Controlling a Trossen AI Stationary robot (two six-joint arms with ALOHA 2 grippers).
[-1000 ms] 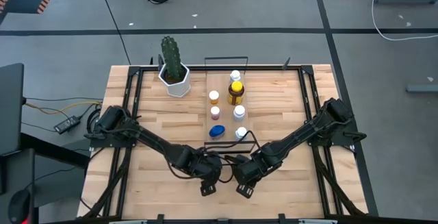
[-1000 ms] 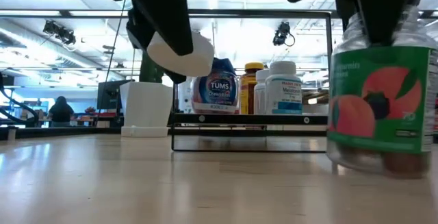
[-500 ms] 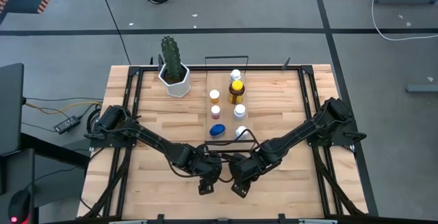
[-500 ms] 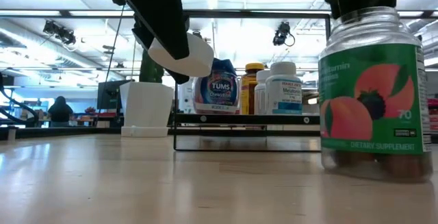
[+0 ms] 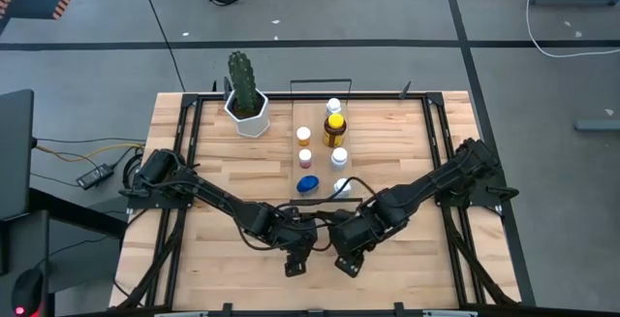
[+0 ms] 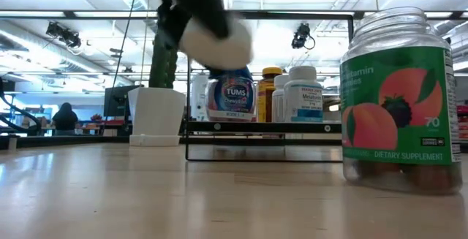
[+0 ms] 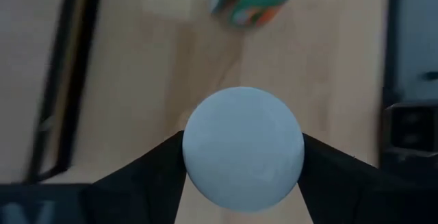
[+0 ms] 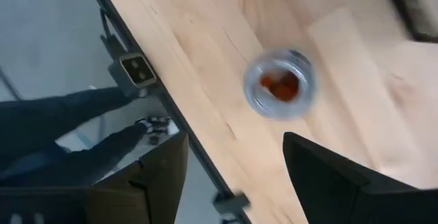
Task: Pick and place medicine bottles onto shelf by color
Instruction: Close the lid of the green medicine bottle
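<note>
Slatted light-wood bench carries a clear green-labelled supplement bottle, lidless, standing near its front edge. Left end effector pinches that bottle's round white cap; right end effector hangs above the bottle, fingers spread, empty.

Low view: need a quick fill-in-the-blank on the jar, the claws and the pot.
1. The green-label jar stands ____ on the table, uncapped.
2. The left claw is shut on a round lid of ____ colour.
3. The right claw hangs above the jar with its fingers ____.
4. The white pot beside the shelf holds a green ____.

Missing words: upright; white; open; cactus
</note>
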